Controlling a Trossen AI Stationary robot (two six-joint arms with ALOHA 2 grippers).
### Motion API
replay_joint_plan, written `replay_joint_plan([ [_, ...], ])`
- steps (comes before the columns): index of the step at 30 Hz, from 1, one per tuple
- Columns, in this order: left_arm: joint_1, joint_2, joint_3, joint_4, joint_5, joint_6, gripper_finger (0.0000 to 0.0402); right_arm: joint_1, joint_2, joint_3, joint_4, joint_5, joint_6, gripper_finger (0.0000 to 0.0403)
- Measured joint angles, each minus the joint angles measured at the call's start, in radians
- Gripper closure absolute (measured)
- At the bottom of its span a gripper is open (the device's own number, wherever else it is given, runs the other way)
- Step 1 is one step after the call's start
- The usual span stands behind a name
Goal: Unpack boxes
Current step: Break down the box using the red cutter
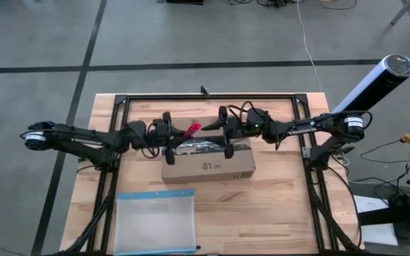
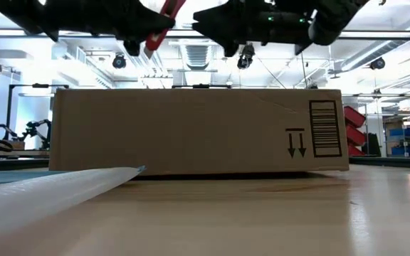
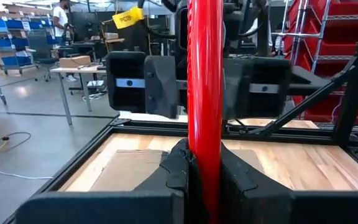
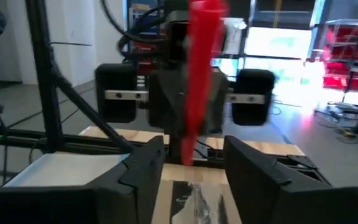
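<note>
1. The clear plastic pouch [image 1: 155, 222] is lying nearest the front edge of the table [image 1: 276, 213], apart from the box and out of both arms' reach for now.
2. The box [image 1: 208, 168] is sitting flat at the table's middle, its printed side facing the pouch, and the shiny tape strip [image 1: 203, 147] is running along its top.
3. The left gripper [image 1: 168, 135] is hovering just above the box's rear left top edge, its fingers clamping a red tool [image 3: 204, 93] that is slanting towards the other arm.
4. The right gripper [image 1: 226, 135] is hanging over the rear right of the box top, facing the left one, its fingers spread apart and holding nothing.
5. Risk, as I judge it: the two grippers are working very near each other, so the tool or fingers could knock together if either swings inward.
6. Another risk: the box is resting unheld, so a downward or sideways push with the tool could be sliding it across the wood instead of cutting the tape.
7. The tool could also be twisting in the clamp under load, since only its lower part is being pinched.
</note>
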Motion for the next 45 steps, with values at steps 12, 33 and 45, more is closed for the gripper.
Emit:
replay_joint_plan([
  [12, 0.032, 0.062, 0.000, 0.036, 0.057, -0.011, 0.0378, 0.000, 0.171, 0.199, -0.001, -0.085, 0.013, 0.0250],
  [33, 0.032, 0.073, 0.000, 0.042, 0.081, -0.017, 0.0378, 0.000, 0.237, 0.260, 0.002, -0.108, 0.031, 0.0348],
  [45, 0.033, 0.073, 0.000, 0.043, 0.079, -0.030, 0.0366, -0.001, 0.237, 0.260, 0.002, -0.098, 0.017, 0.0369],
])
